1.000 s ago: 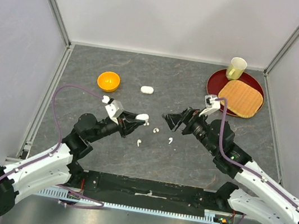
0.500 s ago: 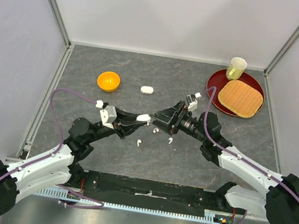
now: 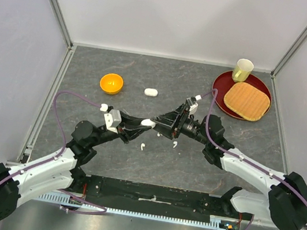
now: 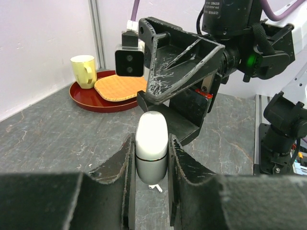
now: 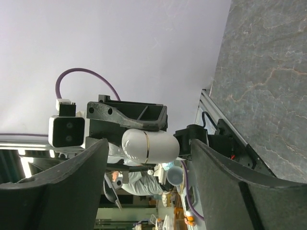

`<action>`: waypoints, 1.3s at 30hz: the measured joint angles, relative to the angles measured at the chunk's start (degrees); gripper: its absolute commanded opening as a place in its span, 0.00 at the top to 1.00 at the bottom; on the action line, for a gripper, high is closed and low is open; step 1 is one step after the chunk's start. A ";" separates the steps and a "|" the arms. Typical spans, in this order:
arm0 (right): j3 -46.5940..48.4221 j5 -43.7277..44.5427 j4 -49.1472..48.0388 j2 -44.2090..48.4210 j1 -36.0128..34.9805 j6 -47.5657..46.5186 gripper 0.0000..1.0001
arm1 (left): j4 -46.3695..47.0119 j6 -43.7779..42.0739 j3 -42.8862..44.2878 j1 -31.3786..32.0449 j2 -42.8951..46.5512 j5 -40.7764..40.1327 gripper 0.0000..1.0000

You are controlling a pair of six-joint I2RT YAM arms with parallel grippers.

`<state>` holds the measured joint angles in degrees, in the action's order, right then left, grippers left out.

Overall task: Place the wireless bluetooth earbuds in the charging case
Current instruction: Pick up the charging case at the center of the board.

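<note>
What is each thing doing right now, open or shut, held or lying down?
left gripper, shut on held case.
held case, lid closed, gripped.
right gripper, open around held case.
spare case, closed, lying on table.
earbuds, loose on table.
bowl, upright, empty.
cup, upright.

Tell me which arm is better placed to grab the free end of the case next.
Right. The left end effector is shut on the charging case, so it is busy. The right end effector is open with a finger on each side of the case's free end.

earbud (image 4: 155,188) partly hidden behind charging case (image 4: 151,143), base of left hand (image 4: 151,142) blurred
</note>
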<state>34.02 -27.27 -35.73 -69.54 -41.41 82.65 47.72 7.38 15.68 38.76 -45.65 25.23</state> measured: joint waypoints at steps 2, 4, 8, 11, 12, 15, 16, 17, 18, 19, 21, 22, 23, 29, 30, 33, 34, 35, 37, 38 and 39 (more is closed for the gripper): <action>0.00 -0.09 -0.83 -0.79 -0.13 0.74 0.30 | 0.02 0.00 0.00 0.00 -0.22 0.46 0.98; 0.00 -0.15 -1.57 -1.46 -0.37 1.46 0.34 | 0.07 0.00 0.00 0.00 -0.28 0.55 0.98; 0.00 -0.26 -2.86 -2.10 -0.94 2.45 0.32 | 0.37 0.00 0.00 0.00 -0.35 0.74 0.98; 0.00 -0.39 -3.74 -2.60 -1.36 3.10 0.29 | 0.42 0.00 0.00 0.00 -0.39 0.85 0.98; 0.00 -0.50 -4.02 -2.82 -1.53 3.28 0.28 | 0.42 0.00 0.00 0.00 -0.39 0.85 0.98; 0.00 -0.81 -4.55 -3.37 -1.95 3.67 0.30 | 0.46 0.00 0.00 0.00 -0.48 0.83 0.98; 0.00 -0.92 -4.55 -3.52 -2.05 3.76 0.32 | 0.44 0.00 0.00 0.00 -0.50 0.83 0.98; 0.00 -0.94 -4.55 -3.61 -2.21 3.85 0.36 | 0.44 0.00 0.00 0.00 -0.50 0.83 0.98; 0.00 -0.94 -4.55 -3.65 -2.32 4.00 0.38 | 0.46 0.00 0.00 0.00 -0.50 0.83 0.98; 0.00 -0.94 -4.59 -3.65 -2.36 4.11 0.40 | 0.46 0.00 0.00 0.00 -0.50 0.83 0.98; 0.00 -0.92 -4.79 -3.65 -2.36 4.31 0.43 | 0.46 0.00 0.00 0.00 -0.50 0.83 0.98; -0.02 -0.92 -4.79 -3.65 -2.36 4.35 0.43 | 0.59 -0.02 0.00 0.00 -0.50 0.81 0.98; -0.04 -0.90 -4.85 -3.65 -2.36 4.42 0.40 | 0.70 -0.02 0.00 0.00 -0.48 0.81 0.98; -0.42 -0.83 -5.86 -3.65 -2.38 4.63 0.28 | 0.68 -0.02 -0.02 0.00 -0.46 0.90 0.98; -0.46 -0.79 -5.99 -3.65 -2.36 4.63 0.28 | 0.61 -0.02 0.00 0.00 -0.46 0.90 0.98; -0.74 -0.66 -6.56 -3.65 -2.38 4.66 0.33 | 0.57 -0.02 -0.02 0.00 -0.35 0.90 0.98; -0.87 -0.48 -6.75 -3.63 -2.36 4.68 0.34 | 0.55 -0.02 -0.02 0.00 -0.28 0.90 0.98; -0.94 -0.31 -6.78 -3.58 -2.36 4.70 0.36 | 0.55 -0.02 0.00 0.00 -0.26 0.90 0.98; -1.03 0.11 -6.93 -3.56 -2.36 4.74 0.37 | 0.50 -0.02 0.00 0.00 -0.17 0.92 0.98; -1.09 0.20 -7.02 -3.52 -2.36 4.79 0.36 | 0.50 -0.02 0.00 0.00 -0.11 0.94 0.98; -1.18 0.33 -7.08 -3.45 -2.36 4.81 0.35 | 0.46 -0.02 0.00 0.00 -0.07 0.94 0.98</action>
<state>32.84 -26.94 -42.81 -72.99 -43.77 87.46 48.18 7.35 15.68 38.76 -45.71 26.17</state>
